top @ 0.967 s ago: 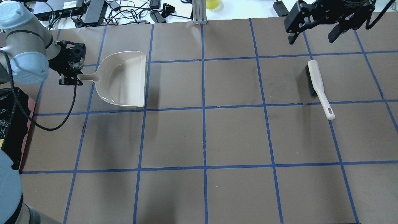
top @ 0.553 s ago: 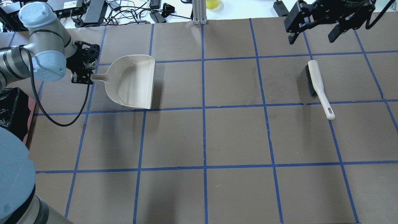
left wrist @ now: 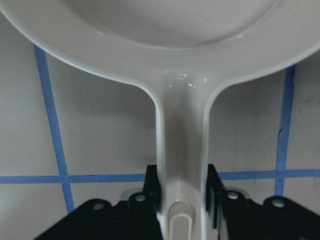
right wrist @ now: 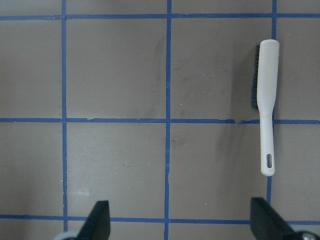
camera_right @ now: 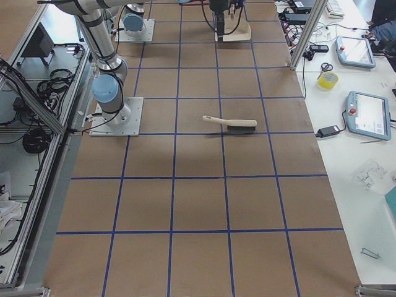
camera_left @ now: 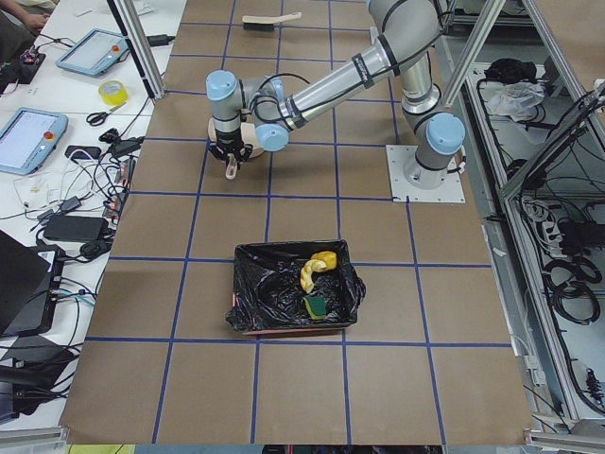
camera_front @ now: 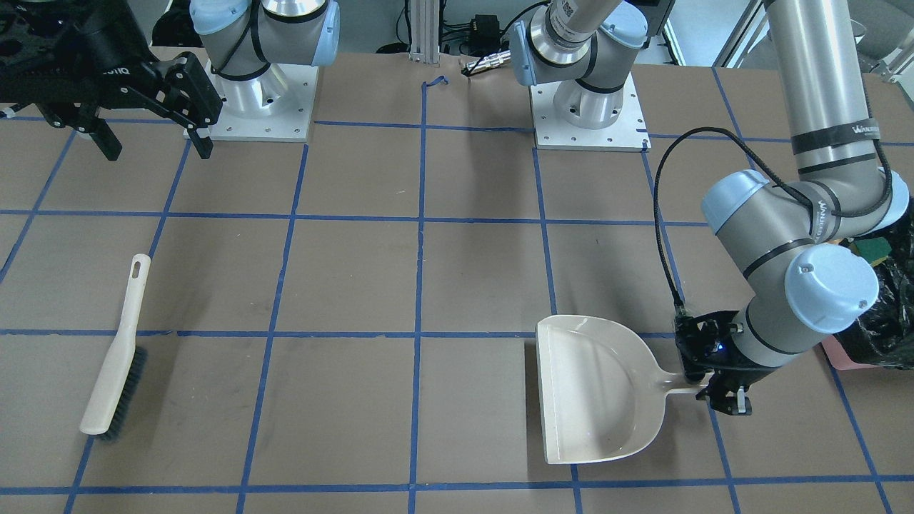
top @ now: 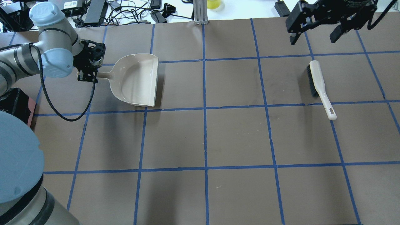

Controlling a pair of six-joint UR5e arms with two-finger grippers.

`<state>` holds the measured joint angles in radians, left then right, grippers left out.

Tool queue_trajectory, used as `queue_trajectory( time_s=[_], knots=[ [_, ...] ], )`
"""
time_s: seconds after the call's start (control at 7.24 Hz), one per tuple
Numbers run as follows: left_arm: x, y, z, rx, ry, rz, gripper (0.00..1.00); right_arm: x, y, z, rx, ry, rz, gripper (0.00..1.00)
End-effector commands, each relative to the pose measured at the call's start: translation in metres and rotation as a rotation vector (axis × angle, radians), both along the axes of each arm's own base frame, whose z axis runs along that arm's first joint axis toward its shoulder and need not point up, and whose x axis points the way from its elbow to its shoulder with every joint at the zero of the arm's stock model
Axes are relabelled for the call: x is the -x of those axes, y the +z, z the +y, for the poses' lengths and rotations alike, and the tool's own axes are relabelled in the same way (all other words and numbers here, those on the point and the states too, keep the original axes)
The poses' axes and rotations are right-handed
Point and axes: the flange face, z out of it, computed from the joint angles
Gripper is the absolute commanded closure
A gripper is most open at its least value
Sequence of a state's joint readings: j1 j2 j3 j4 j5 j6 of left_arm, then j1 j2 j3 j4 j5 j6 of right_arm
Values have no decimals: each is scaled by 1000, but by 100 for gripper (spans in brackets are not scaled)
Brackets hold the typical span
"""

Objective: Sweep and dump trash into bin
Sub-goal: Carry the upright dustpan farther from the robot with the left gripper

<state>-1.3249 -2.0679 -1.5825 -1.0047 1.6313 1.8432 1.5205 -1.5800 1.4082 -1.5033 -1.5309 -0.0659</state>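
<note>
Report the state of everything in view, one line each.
dustpan, empty, handle clamped in the left gripper.
left gripper, shut on the dustpan's handle.
right gripper, open, holding nothing.
brush, lying free on the table.
bin, bag-lined, holding the trash.
trash, two pieces inside the bin.

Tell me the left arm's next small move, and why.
Probably set the dustpan flat on the table and open the left gripper: it is empty, the trash already lies in the bin, and the gripper is shut on its handle.
</note>
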Motion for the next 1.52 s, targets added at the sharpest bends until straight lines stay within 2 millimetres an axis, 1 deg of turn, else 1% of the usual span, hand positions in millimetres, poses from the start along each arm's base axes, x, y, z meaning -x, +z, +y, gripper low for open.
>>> queue_trajectory(
  time_s=[0.0,0.41,0.55,0.69,1.38],
  knots=[
    [8,-15,-10,-8,37,1,93,-1,0,0,0,1,0,0],
    [24,-14,-17,10,103,1,93,0,-1,-1,0,3,2,0],
    [23,-8,-28,28,99,-4,93,0,0,-1,2,1,2,0],
    [23,-13,-33,25,96,-5,93,0,0,-1,3,3,2,0],
    [26,-16,-34,19,92,-16,91,0,-3,-1,-2,3,2,0]
  ],
)
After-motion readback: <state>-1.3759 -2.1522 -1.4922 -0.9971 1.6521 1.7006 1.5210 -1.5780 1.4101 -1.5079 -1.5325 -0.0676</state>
